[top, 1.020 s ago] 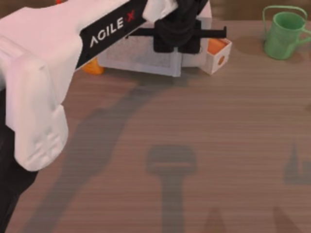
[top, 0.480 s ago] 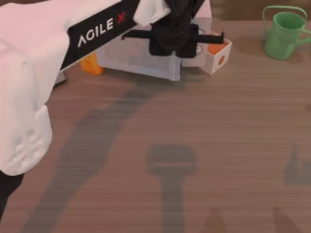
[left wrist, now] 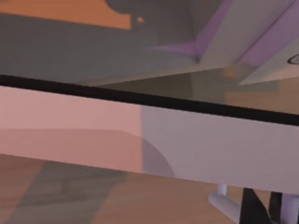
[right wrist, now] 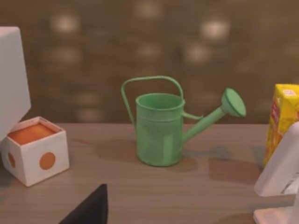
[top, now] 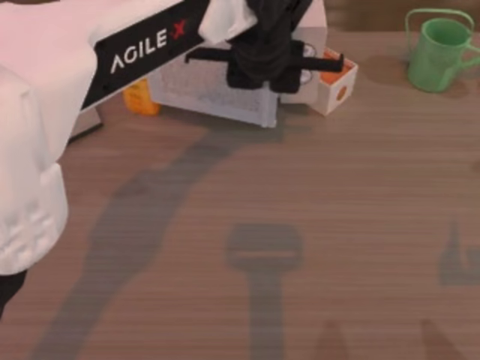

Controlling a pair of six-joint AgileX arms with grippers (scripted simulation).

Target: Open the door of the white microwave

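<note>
Overhead, left gripper [top: 264,60] at door [top: 217,94], grip unclear, wooden table [top: 337,210], brick backdrop [right wrist: 140,51].

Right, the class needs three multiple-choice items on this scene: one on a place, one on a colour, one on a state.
1. The left gripper is: A) at the front of the white microwave; B) beside the yellow carton; C) parked at the table's near edge.
2. The small white box holds something: A) blue; B) orange; C) green.
3. The green watering can is: A) on its side; B) upside down; C) upright.
Answers: 1 A, the top view shows it at the door; 2 B, its open top shows orange; 3 C, its mouth faces up.
</note>
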